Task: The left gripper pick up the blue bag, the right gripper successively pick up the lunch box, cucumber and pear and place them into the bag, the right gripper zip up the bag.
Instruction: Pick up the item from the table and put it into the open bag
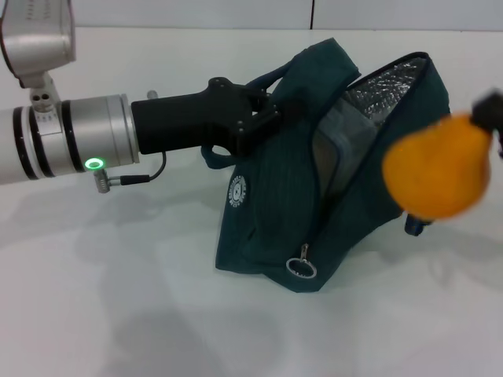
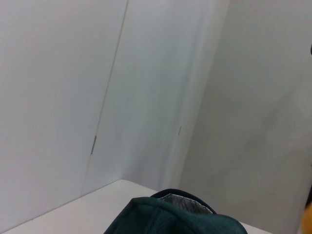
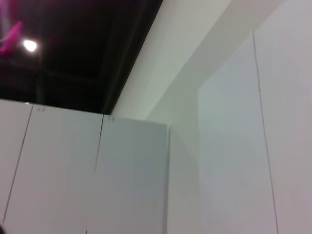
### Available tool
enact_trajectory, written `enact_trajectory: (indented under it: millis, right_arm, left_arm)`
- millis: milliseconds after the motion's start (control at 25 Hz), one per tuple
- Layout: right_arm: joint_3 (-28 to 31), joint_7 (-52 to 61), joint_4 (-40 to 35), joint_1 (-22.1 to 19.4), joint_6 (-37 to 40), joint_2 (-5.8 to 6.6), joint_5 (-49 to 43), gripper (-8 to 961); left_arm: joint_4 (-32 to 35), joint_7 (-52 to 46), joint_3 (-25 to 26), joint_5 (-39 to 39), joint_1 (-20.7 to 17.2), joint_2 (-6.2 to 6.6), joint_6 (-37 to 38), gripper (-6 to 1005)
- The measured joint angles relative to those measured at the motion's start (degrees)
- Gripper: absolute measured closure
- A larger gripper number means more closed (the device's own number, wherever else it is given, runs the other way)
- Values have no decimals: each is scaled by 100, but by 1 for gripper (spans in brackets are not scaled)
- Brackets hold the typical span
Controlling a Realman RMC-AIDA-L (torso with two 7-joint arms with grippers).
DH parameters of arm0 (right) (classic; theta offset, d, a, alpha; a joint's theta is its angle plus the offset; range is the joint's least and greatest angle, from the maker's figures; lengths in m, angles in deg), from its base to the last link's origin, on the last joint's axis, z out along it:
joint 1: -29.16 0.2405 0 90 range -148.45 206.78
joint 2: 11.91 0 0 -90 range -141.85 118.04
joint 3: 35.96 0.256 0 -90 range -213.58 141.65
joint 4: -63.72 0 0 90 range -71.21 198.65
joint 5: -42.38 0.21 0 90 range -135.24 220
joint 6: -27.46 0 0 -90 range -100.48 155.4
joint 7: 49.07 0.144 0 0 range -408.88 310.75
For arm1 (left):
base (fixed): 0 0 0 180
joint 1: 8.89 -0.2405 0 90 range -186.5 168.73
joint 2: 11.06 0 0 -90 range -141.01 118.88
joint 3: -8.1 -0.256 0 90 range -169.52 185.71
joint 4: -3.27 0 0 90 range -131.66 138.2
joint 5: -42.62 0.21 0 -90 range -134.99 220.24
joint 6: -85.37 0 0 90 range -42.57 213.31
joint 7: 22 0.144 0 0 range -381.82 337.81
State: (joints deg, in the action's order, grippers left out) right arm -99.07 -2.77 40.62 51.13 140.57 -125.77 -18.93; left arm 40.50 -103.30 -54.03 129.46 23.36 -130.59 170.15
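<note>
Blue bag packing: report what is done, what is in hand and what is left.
Done: the left gripper holds the blue bag open, and something clear, likely the lunch box, is inside. In hand: the pear, carried beside the opening. The cucumber is not visible. Left: zipping.

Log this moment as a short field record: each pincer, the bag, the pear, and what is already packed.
left pincer: shut on the side fabric of the blue bag, holding its top edge up
blue bag: on the white table, mouth open, foil lining showing, zipper ring hanging undone
pear: in the air by the bag's open mouth, not yet inside
right pincer: only a dark blur at the pear's top; grip cannot be told
lunch box: inside the bag, partly visible
cucumber: not seen
right wrist view: walls and ceiling only
</note>
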Motion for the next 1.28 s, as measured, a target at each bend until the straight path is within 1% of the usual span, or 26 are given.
enact_trajectory:
  millis: [160,200,240,360,480,560,680,920,1080,1280]
  right_arm:
    - [0,714,-223,463,-592,-4,54,888]
    - [-6,981,-289,662,-872,-3,41,886]
    - [-15,1099,-315,752,-1011,-3,34,884]
    - [-69,1293,-348,1007,-1456,-6,-61,879]
    - [-85,1313,-354,1202,-1839,-58,-330,873]
    - [-86,1315,-359,1241,-1959,-100,-478,869]
    - [-94,1318,-362,1240,-2013,-133,-700,864]
    - [-258,1275,-337,1193,-2046,-152,-944,853]
    - [-526,1253,-319,1173,-2179,-176,-967,845]
    - [-655,1174,-287,1110,-2264,-202,-954,836]
  left_arm:
    - [2,0,-7,-2,0,-4,14,956]
    - [3,0,-7,-2,0,-4,15,956]
    - [3,1,-8,-2,0,-5,16,956]
    - [4,43,-10,-2,0,-11,17,956]
    - [1,87,-10,-2,10,-21,19,956]
    - [-9,89,-10,-2,25,-24,20,956]
    - [-17,89,-8,-9,36,-25,21,956]
    - [-8,89,1,-16,50,-26,21,956]
    - [0,88,6,-19,53,-23,17,956]
    - [-10,91,11,-19,63,-20,-17,955]
